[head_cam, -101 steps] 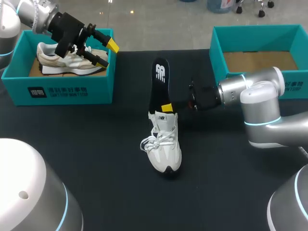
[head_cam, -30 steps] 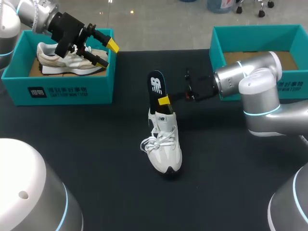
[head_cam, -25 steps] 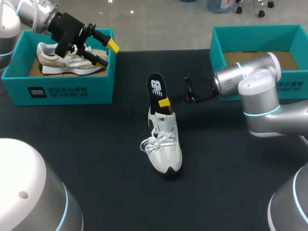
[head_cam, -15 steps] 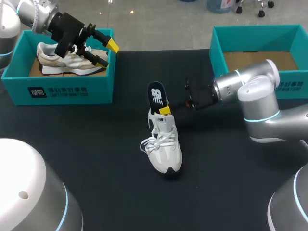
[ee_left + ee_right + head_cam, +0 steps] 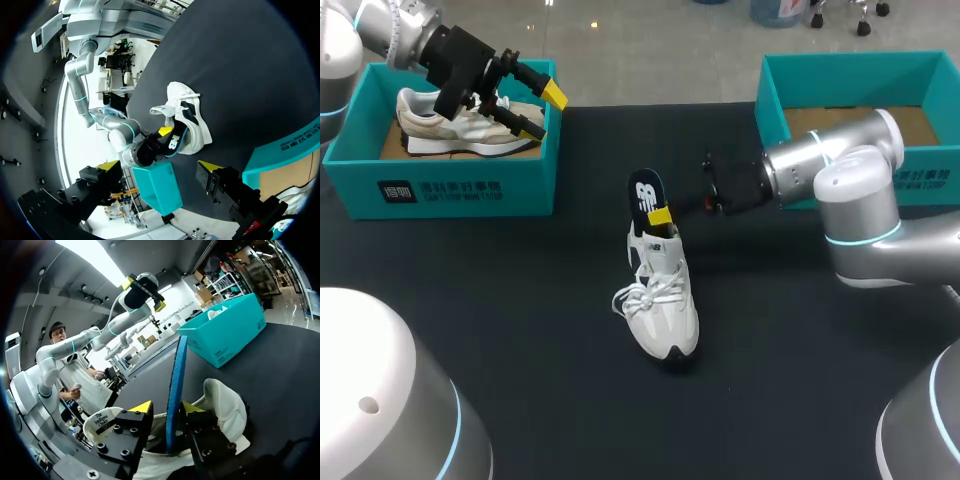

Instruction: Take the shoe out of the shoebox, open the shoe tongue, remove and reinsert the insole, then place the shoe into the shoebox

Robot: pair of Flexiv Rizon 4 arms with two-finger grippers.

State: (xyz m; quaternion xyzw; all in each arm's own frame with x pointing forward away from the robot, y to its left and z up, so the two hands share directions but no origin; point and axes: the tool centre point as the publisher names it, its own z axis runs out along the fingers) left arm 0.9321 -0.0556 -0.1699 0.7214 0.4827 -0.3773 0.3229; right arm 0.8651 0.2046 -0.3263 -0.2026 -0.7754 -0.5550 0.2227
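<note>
Open around insole (image 5: 644,192), right tool (image 5: 661,217); second sneaker (image 5: 422,116) inside left shoebox (image 5: 450,187).

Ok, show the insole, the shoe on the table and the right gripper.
insole (image 5: 644,190), head view, printed heel end
shoe on the table (image 5: 660,290), head view, laces
right gripper (image 5: 169,409), right wrist view, between its tips

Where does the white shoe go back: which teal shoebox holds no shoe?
The right shoebox: only its bare cardboard floor shows inside. The left shoebox holds a beige shoe.
</note>
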